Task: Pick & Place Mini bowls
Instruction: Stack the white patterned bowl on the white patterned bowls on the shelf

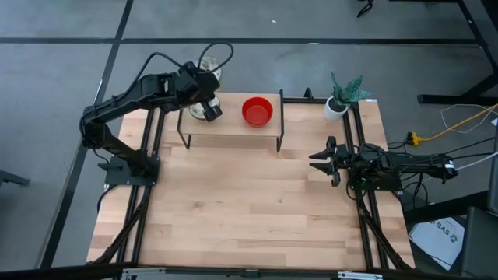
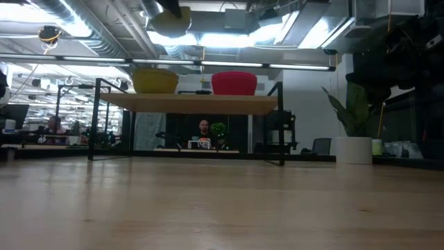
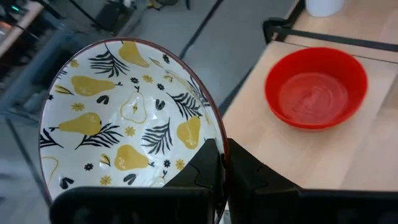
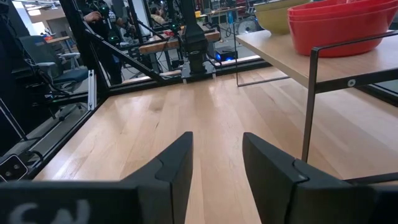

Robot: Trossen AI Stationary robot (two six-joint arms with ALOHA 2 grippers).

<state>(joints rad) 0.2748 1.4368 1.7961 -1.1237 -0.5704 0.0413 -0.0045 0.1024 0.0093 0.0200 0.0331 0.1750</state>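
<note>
My left arm reaches toward the table's far left corner, elbow bent, wrist angled down; the left gripper [image 1: 204, 99] is clamped on the rim of a patterned bowl [image 3: 127, 118], one finger inside it; my right arm lies low along the table's right side, the right gripper [image 1: 321, 159] pointing inward, fingers [image 4: 171, 168] parted.

The high view looks straight down on the counter [image 1: 233, 202]; the low view faces level across it. Both wrist views sit close, sharing the shelf [image 1: 233, 131].
</note>
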